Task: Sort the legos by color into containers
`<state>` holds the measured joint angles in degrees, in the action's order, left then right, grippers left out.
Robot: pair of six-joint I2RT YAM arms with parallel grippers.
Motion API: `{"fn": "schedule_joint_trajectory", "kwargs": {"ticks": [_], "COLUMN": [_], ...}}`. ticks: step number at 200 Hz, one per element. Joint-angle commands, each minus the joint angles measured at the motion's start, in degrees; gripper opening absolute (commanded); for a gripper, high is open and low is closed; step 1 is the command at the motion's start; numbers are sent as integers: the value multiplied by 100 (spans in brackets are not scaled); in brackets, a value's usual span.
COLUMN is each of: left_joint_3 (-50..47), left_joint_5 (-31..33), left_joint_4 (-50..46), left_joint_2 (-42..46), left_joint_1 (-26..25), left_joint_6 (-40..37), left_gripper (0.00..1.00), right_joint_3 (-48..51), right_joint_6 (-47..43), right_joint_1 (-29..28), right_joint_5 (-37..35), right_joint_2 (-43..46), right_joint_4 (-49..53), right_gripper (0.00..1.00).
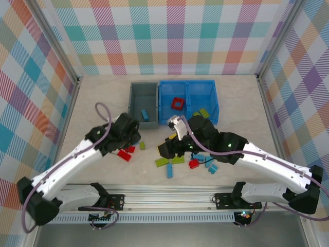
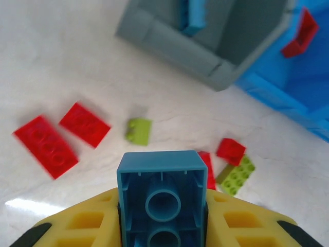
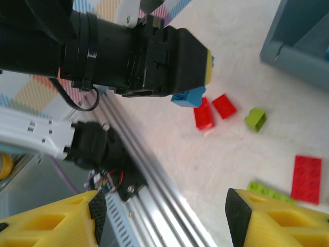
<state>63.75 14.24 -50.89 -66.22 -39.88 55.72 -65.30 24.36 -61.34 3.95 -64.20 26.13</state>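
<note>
Blue brick [image 2: 162, 195] sits clamped between the left jaws; the right jaws gape wide, empty.

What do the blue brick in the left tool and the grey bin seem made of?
The small blue brick looks like hard moulded plastic, smooth with a sheen, its underside showing hollow tubes. The grey rectangular bin looks like matte plastic, judging by its moulded stepped rim.

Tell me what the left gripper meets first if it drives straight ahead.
Probably the lime green brick just ahead of the left gripper and its blue brick; the grey bin lies beyond. Depth unclear.
</note>
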Motion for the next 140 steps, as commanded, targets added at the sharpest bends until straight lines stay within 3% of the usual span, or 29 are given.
{"fn": "schedule_joint_trajectory", "kwargs": {"ticks": [1, 20, 60, 140], "left_joint_3": [910, 1736, 3403, 3864], "left_joint_5": [62, -54, 446, 711], "left_joint_4": [-238, 0, -420, -262], "left_joint_2": [-1095, -2108, -4155, -5411], "left_joint_1": [430, 781, 1118, 1308], "left_joint_6": [-1336, -1987, -2723, -2974], "left_gripper": [28, 28, 28, 32], "right_joint_3": [-222, -331, -265, 331], "right_joint_6": [-174, -181, -107, 251], "right_joint_1": [-15, 28, 186, 382], "right_joint_5": [-888, -1204, -1486, -1355], "right_joint_2": [-212, -378, -528, -254], "right_joint_4": [-313, -421, -560, -888], "right_gripper": [64, 64, 65, 65]}}
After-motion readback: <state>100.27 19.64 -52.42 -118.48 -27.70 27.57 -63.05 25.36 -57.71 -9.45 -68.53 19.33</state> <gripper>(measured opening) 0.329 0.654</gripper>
